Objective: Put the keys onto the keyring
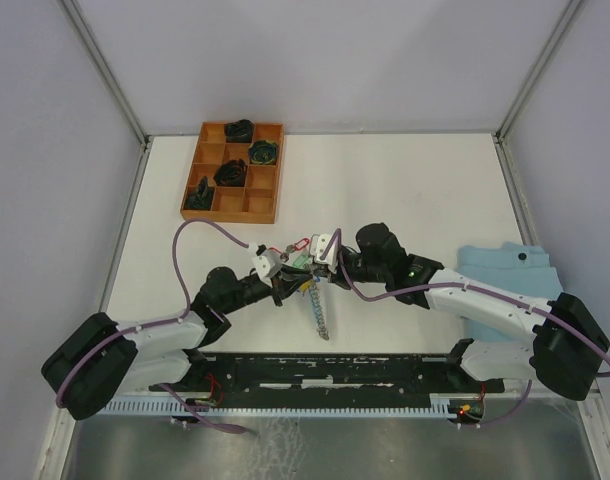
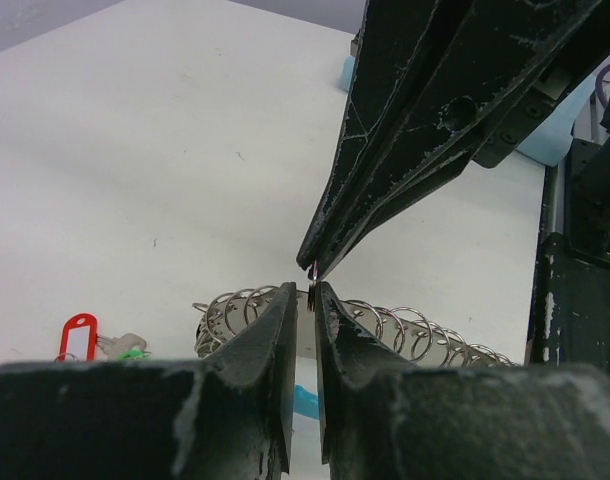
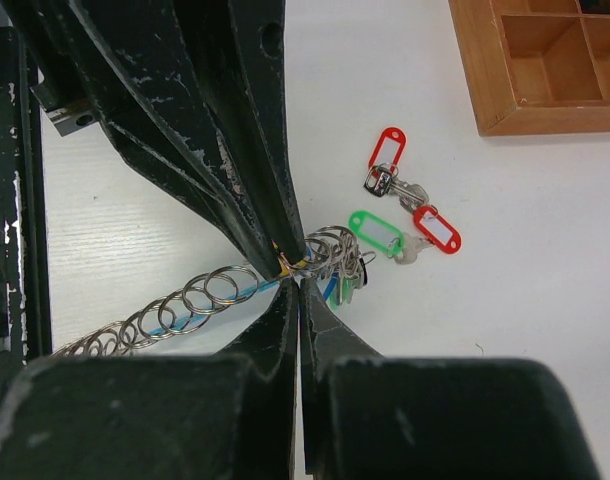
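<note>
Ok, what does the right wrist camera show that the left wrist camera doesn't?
Only the right wrist view shows the wooden tray's corner, a second red tag and the whole green tag. Only the left wrist view shows the light-blue cloth. Both show the coiled keyring, a red tag, and the left hand and right hand meeting tip to tip at the keyring.

Silver keyring (image 3: 207, 296), red tags (image 3: 388, 150), a green tag (image 3: 375, 232)
</note>
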Available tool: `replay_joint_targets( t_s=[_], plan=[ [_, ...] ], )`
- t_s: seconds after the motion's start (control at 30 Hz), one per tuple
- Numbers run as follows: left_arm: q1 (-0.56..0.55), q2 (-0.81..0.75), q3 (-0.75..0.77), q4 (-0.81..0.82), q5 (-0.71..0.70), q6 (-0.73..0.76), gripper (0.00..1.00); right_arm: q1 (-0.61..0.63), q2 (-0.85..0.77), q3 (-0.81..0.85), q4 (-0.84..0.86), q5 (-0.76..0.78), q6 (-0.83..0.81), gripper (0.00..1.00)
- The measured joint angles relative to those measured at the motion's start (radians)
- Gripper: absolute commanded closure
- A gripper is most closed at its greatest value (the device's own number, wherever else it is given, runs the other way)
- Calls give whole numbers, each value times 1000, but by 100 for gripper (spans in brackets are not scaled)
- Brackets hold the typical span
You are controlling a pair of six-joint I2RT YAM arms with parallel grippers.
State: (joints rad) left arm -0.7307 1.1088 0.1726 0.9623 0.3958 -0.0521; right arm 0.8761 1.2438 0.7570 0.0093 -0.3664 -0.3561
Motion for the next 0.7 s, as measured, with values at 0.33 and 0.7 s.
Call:
replay_joint_targets(
  t_s=[0.33, 0.7],
  plan=[
    [0, 32, 0, 21, 3, 0, 86, 0, 0, 0, 0, -1, 12, 99],
    [0, 43, 0, 35, 24, 0, 97, -6, 7, 0, 5, -18, 15, 99]
  ],
)
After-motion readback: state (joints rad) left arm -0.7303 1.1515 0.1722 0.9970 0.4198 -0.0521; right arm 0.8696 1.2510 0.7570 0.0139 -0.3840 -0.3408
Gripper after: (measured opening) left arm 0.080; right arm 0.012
